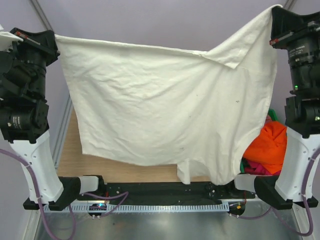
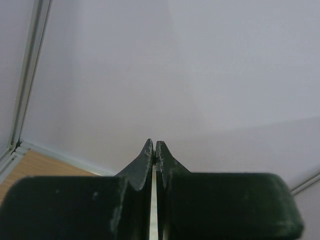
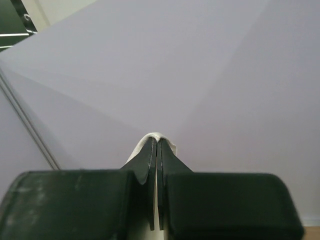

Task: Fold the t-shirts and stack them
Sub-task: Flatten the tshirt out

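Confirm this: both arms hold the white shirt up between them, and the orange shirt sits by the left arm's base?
Not quite. The top view shows the orange shirt by the right arm's base, not the left. Both arms do hold the white shirt up between them.

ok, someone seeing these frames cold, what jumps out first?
The big cream-white t-shirt hangs spread like a curtain across the middle of the top view, pinched at its upper corners by the left gripper and right gripper. Low on the right, an orange t-shirt shows past its edge. Both wrist views show shut fingers against a bare wall, with white cloth peeking over the right tips.
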Available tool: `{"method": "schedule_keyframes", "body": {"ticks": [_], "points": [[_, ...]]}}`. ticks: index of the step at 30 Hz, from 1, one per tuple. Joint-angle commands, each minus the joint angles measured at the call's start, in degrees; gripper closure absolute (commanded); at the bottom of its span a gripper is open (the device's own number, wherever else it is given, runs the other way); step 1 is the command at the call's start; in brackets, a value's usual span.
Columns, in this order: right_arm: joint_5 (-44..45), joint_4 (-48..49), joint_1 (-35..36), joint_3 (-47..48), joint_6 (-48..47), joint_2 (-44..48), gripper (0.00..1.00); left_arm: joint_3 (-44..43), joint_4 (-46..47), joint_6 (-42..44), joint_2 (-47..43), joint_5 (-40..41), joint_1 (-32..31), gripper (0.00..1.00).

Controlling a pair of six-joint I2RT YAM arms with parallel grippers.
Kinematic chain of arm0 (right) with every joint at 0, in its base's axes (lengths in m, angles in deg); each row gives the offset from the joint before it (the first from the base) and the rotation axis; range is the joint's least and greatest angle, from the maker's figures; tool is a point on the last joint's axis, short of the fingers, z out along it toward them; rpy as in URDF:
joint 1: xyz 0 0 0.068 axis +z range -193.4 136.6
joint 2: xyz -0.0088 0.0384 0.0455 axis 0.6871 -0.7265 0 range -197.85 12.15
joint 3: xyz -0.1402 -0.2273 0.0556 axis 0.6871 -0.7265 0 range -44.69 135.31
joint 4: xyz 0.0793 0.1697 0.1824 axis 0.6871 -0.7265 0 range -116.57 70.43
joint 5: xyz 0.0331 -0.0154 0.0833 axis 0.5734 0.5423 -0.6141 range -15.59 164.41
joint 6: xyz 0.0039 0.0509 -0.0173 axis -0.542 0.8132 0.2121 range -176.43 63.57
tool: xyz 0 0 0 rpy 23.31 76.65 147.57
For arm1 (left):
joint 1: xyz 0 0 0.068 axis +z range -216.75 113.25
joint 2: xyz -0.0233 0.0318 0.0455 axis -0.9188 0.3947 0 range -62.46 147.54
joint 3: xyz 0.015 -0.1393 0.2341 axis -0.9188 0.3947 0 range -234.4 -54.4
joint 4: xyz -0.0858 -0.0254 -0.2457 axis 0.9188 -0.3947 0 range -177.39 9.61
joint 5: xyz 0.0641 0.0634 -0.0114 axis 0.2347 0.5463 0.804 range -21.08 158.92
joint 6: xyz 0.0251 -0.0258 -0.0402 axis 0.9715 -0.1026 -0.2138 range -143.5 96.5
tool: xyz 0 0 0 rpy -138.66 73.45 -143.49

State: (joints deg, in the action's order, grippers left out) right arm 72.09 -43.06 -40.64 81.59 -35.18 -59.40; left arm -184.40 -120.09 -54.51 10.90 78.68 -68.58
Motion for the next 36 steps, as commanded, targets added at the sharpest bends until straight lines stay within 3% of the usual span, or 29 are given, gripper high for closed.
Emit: {"method": "schedule_keyframes", "body": {"ticks": [1,11,17,27,31,36], "points": [[-0.66,6.52,-0.39,-0.32,0.8,1.76,0.99,1.66,9.19,0.77,-3.75,4.57,-0.02,1.0],[-3.12,11.88,-0.3,-10.43,2.21,16.07,0.99,1.94,10.44,3.75,-12.35,4.12,-1.42,1.0],[-2.59,10.21,-0.22,-7.1,2.03,19.43,0.99,1.59,11.83,7.01,-18.07,7.99,-5.64,1.0],[-4.61,17.67,-0.22,-6.21,6.5,9.95,0.99,3.25,15.97,10.7,-14.05,13.18,-8.46,1.0],[-6.81,23.03,-0.22,-13.04,9.24,3.79,0.99,8.08,17.55,13.07,-9.21,14.76,-8.37,1.0],[-8.3,35.87,-0.22,-27.11,11.52,-3.41,0.99,21.86,20.62,14.13,-4.2,21.61,-8.37,1.0]]}}
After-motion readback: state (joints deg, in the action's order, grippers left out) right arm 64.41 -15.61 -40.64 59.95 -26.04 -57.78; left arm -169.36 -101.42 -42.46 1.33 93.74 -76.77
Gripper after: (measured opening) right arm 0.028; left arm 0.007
